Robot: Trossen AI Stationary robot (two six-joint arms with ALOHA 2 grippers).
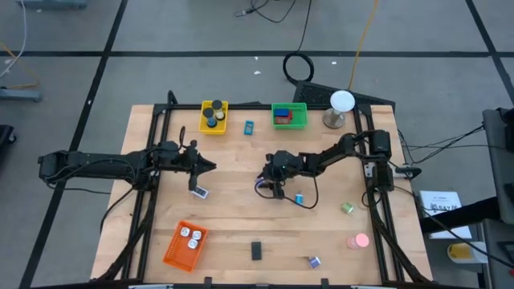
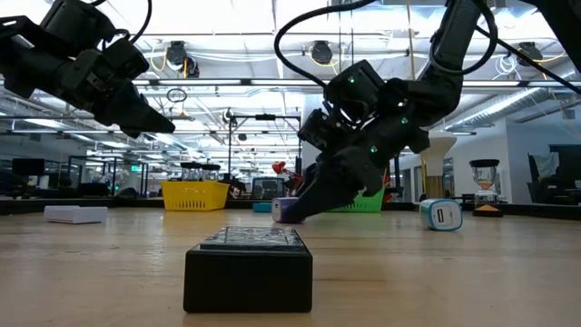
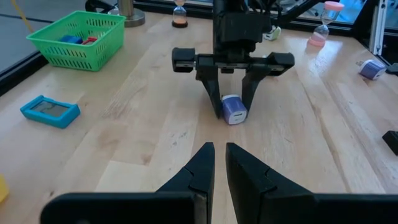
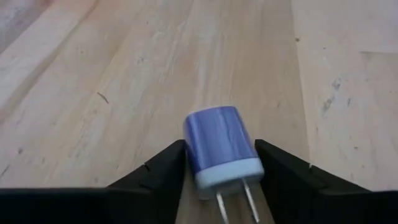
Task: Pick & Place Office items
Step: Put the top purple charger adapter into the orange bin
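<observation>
A: The right hand sits low near the middle of the worktop in the high view, over a purple plug adapter. What else is there?

B: The left hand hangs to the left of it, pointing toward it, with a small white piece just below. A yellow basket and a green basket stand along the far edge, an orange basket at the near left, and a black block near the front.

A: And the low view?

B: The right hand tips down to the wood, its tips at the purple adapter. The left hand is raised well off the worktop. The black block is closest to the camera; a cyan piece lies to the right.

A: Left wrist view?

B: The left hand's fingers stand nearly together, holding nothing. Ahead, the right hand straddles the adapter.

A: Right wrist view?

B: The adapter lies between the parted fingers, prongs toward the camera. Whether they press on it, I cannot tell.
</observation>
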